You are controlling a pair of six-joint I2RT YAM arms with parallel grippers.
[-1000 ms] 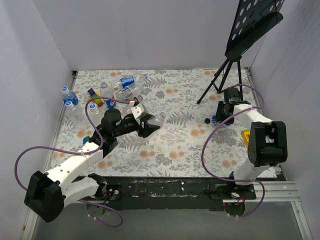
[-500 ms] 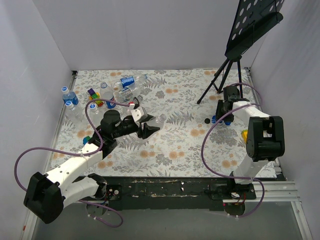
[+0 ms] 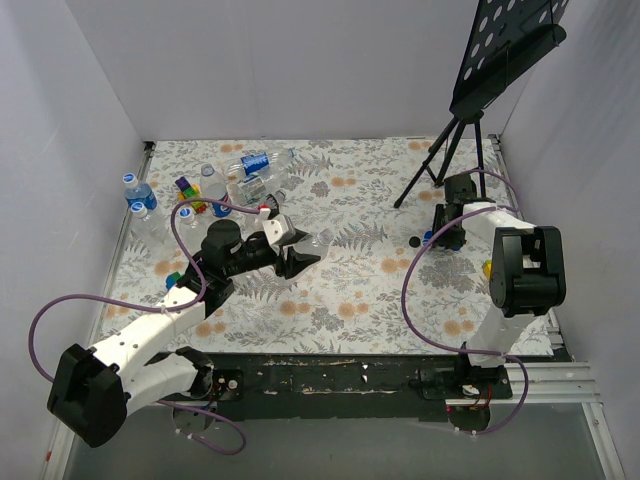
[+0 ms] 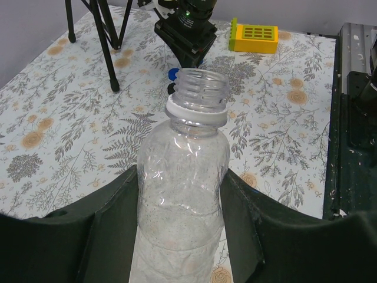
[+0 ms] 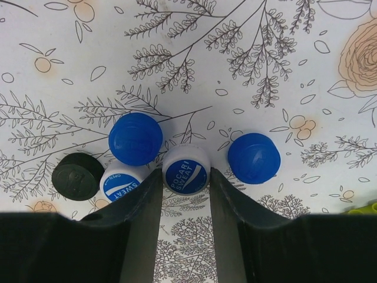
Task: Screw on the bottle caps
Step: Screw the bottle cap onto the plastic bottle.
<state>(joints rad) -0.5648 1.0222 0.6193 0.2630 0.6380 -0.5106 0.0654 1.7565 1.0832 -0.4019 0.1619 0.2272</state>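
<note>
Clear plastic fills the left wrist view: an uncapped bottle (image 4: 182, 147) with a white neck ring sits clamped in the left gripper (image 4: 179, 188), whose jaws press its body on both sides. From above, that gripper holds the bottle over the left middle of the flowered table (image 3: 350, 300), its open mouth pointing right toward the other arm. The right gripper (image 5: 185, 183) stands low over the table's right side, near the foot of the black tripod stand (image 3: 440, 165). Its jaws are narrow, one finger on each side of a blue-and-white printed cap (image 5: 187, 169) that lies on the table; the fingers look to touch it, yet I cannot tell whether they pinch it. Near it lie a plain blue cap (image 5: 135, 138) to the upper left, another blue cap (image 5: 254, 158) to the right, a second printed cap (image 5: 121, 184) partly behind the left finger, and a black cap (image 5: 77, 175). More bottles (image 3: 250, 165) cluster toward the far left corner. A yellow block (image 4: 254, 35) lies near the right arm
</note>
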